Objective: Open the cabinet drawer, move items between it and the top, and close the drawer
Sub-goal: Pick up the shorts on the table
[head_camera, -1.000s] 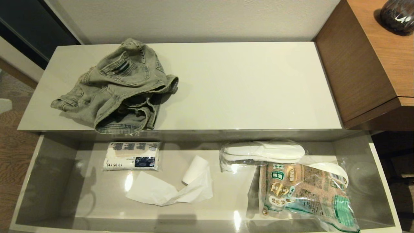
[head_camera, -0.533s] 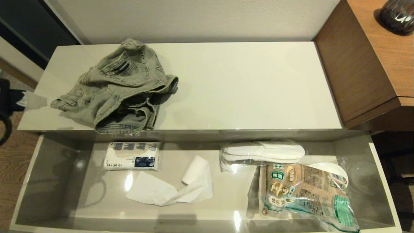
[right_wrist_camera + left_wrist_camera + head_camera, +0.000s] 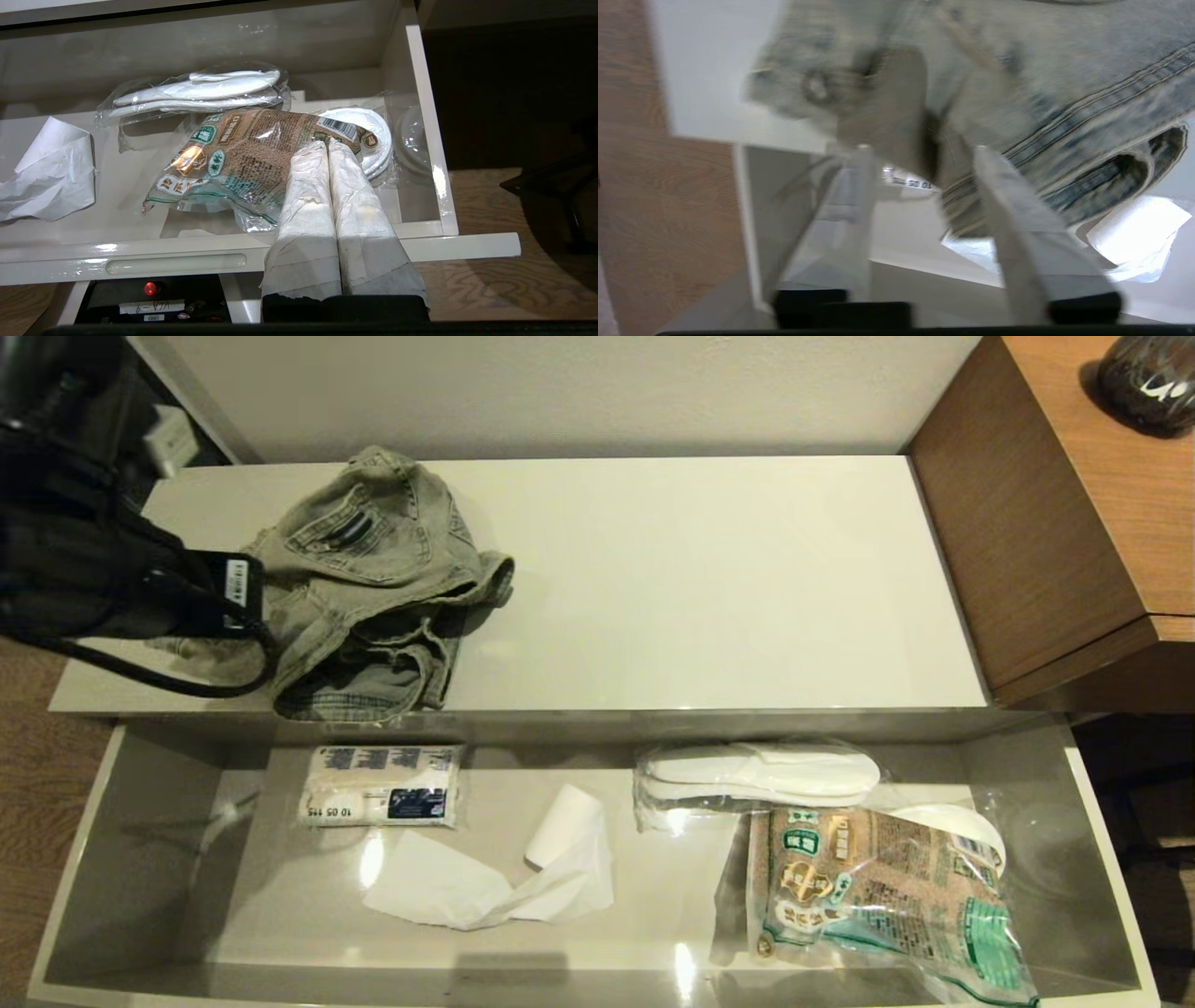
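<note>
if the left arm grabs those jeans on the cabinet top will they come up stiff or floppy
Probably floppy: the jeans lie crumpled in soft folds, so ungripped parts would likely sag. Thick seams and hems suggest some weight. The left end effector, open above them, should find folds to pinch.

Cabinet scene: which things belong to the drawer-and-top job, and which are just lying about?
Job:
cabinet drawer, open
top
denim garment on the top
paper roll in the drawer
left gripper, open above the garment

Lying about:
slippers
printed packet
tissue pack

Digits "10 05 115" on white wrapped pack [image 3: 381, 786] in the drawer [image 3: 131, 859], packet [image 3: 887, 896] print seemingly Chinese, unreadable
</note>
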Tool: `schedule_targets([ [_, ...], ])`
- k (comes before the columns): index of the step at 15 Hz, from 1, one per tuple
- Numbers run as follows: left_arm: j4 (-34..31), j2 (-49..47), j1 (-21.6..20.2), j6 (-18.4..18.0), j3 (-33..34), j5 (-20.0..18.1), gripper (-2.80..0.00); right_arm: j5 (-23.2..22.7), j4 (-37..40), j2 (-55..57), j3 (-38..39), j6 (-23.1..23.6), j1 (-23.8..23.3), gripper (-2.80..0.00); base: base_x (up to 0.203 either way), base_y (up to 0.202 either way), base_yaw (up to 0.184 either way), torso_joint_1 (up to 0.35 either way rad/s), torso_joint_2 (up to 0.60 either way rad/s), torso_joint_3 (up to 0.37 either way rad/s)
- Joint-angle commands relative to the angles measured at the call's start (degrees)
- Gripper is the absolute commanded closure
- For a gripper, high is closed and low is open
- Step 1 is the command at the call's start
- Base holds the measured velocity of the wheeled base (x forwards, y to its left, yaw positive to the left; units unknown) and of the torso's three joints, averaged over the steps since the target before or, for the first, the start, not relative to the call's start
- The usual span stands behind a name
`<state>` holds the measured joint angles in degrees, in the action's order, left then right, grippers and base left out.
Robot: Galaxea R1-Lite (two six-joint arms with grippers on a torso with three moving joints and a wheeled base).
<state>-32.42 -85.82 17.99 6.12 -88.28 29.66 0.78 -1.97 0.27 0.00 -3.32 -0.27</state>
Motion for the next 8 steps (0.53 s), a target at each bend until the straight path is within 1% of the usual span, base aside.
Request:
schedule_targets([
  [1,0.1,-5.6,1.5,0.2,-1.6,0.5,0.00,0.0,0.0,0.1,0.1,0.0,0.0,0.00,0.000,0.000,0.000,0.000,0.00,0.000],
  [2,0.1,-6.6,1.9,0.3,-2.4,1.2,0.00,0.0,-0.1,0.1,0.0,0.0,0.0,0.00,0.000,0.000,0.000,0.000,0.00,0.000],
  [3,0.1,-8.2,2.4,0.3,-3.3,2.1,-2.80,0.0,-0.1,0.1,0.0,0.0,0.0,0.00,0.000,0.000,0.000,0.000,0.00,0.000],
  [6,-0.3,-11.7,4.5,0.3,-9.2,3.5,-2.80,0.0,-0.1,0.1,0.1,0.0,0.0,0.00,0.000,0.000,0.000,0.000,0.00,0.000],
  [8,-0.4,-11.9,5.2,0.3,-9.7,3.6,-2.80,0.0,0.0,0.1,0.0,0.0,0.0,0.00,0.000,0.000,0.000,0.000,0.00,0.000],
])
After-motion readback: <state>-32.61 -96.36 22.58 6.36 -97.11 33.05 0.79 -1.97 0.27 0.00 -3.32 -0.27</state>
